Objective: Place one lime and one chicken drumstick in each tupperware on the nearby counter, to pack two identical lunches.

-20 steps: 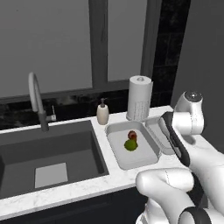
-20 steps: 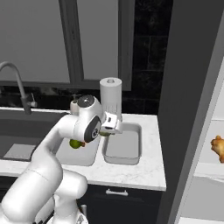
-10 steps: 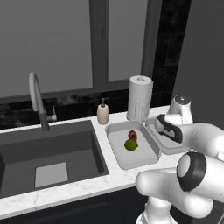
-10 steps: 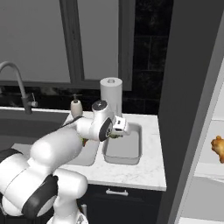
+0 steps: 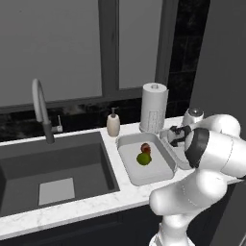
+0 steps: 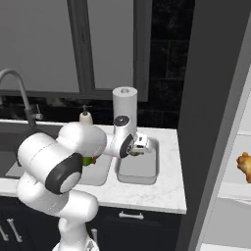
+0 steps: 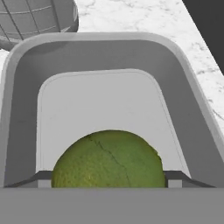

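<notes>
Left base view: one tupperware (image 5: 130, 163), beside the paper towel roll (image 5: 153, 108), already holds a lime (image 5: 143, 158) and something reddish.

Right base view: the gripper (image 6: 138, 145) hangs over the second tupperware (image 6: 147, 172).

Hand view: a second lime (image 7: 109, 159) sits between the wide-set jaws above that tray; it seems ready to be released. The drumstick (image 6: 244, 165) comes next.

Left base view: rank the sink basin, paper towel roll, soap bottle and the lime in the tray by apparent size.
1. Sink basin, clearly largest.
2. Paper towel roll.
3. Soap bottle.
4. Lime, smallest, beside a reddish item in the left tupperware.
</notes>
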